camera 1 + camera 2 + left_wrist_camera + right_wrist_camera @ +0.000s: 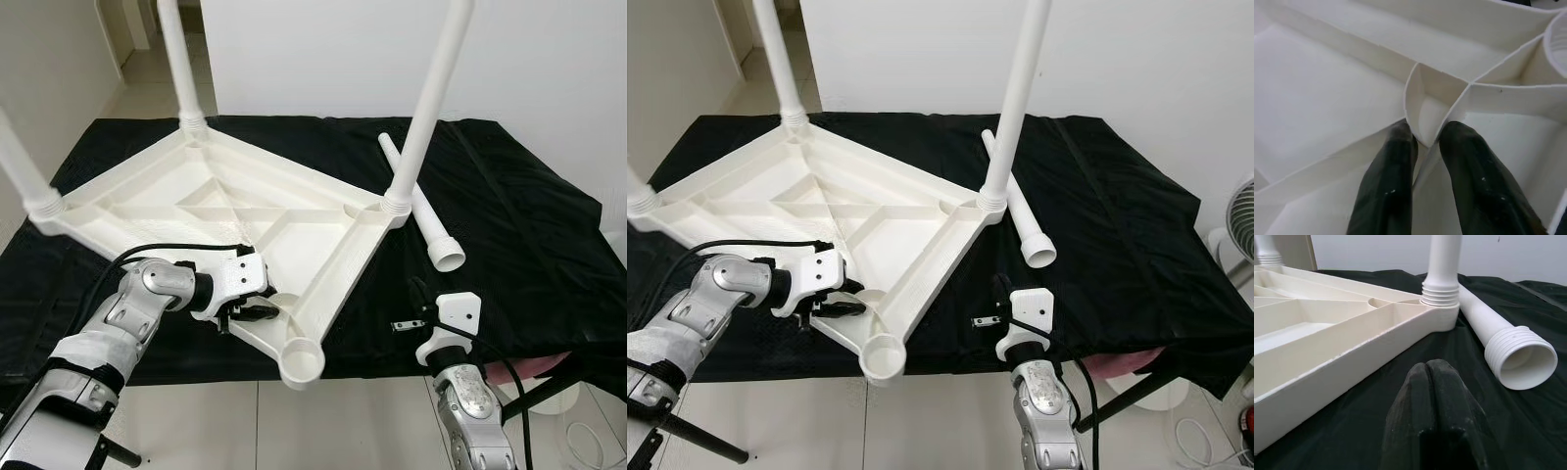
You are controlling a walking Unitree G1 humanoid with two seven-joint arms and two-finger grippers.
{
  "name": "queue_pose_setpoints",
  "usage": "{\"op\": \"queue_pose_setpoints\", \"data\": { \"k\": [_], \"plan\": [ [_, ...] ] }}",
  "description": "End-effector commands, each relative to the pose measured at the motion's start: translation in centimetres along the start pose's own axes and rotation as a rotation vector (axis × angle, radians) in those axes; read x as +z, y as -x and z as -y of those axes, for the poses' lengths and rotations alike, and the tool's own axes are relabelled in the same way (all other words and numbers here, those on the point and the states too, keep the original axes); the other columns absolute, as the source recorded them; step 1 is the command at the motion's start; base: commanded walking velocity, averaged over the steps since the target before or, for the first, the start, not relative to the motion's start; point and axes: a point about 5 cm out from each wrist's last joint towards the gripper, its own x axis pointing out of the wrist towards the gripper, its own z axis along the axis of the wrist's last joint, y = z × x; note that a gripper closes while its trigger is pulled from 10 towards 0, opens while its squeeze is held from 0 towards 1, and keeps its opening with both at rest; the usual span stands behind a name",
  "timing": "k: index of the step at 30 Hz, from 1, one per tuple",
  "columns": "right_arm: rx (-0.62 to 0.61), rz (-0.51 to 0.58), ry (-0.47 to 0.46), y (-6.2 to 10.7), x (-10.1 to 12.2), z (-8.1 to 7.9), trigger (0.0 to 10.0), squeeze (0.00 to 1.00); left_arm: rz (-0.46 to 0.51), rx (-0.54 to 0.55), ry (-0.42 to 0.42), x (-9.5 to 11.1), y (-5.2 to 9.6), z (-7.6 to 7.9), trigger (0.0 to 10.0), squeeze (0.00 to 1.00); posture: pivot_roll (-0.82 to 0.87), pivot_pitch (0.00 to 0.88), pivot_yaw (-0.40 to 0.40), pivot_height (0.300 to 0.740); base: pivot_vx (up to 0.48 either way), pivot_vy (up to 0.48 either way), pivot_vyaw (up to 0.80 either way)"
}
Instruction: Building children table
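A white plastic tabletop [186, 201] lies upside down on a black cloth. Three white legs stand screwed into its corners, the nearest one [426, 108] at the right. The corner socket [302, 364] closest to me is empty. A loose fourth leg [423, 211] lies on the cloth to the right, threaded end [1520, 357] towards me. My left gripper [257, 311] is at the tabletop's near edge, shut on a thin inner rib [1422, 105] beside the empty socket. My right gripper [416, 291] hovers low over the cloth, shut on nothing, a short way from the loose leg.
The black cloth [529, 245] covers a low surface and hangs over its front edge. A small metal piece [402, 325] is fixed to my right gripper. A white fan [1239, 230] stands at the far right. Tiled floor lies in front, a white wall behind.
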Motion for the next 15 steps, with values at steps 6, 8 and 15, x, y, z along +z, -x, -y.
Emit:
{"op": "queue_pose_setpoints", "data": {
  "k": [6, 8, 15],
  "plan": [
    [-0.011, -0.013, 0.001, 0.2, -0.1, 0.2, 10.0, 0.0, -0.075, -0.029, 0.095, -2.4, -1.0, 1.8, 0.0, 0.0, -0.09, 0.0, 0.006, 0.74, 0.0, 0.0, 0.0],
    [-0.011, -0.013, 0.001, 0.1, -0.1, 0.2, 10.0, 0.0, -0.052, -0.012, 0.097, -2.0, -1.4, 1.7, 0.0, 0.0, -0.09, 0.0, 0.004, 0.74, 0.0, 0.0, 0.0],
    [-0.011, -0.014, -0.001, 0.1, -0.1, 0.1, 10.0, 0.0, 0.027, 0.076, 0.105, -0.5, -2.9, 1.1, 0.0, 0.0, -0.09, 0.0, 0.004, 0.74, 0.0, 0.0, 0.0]
  ]
}}
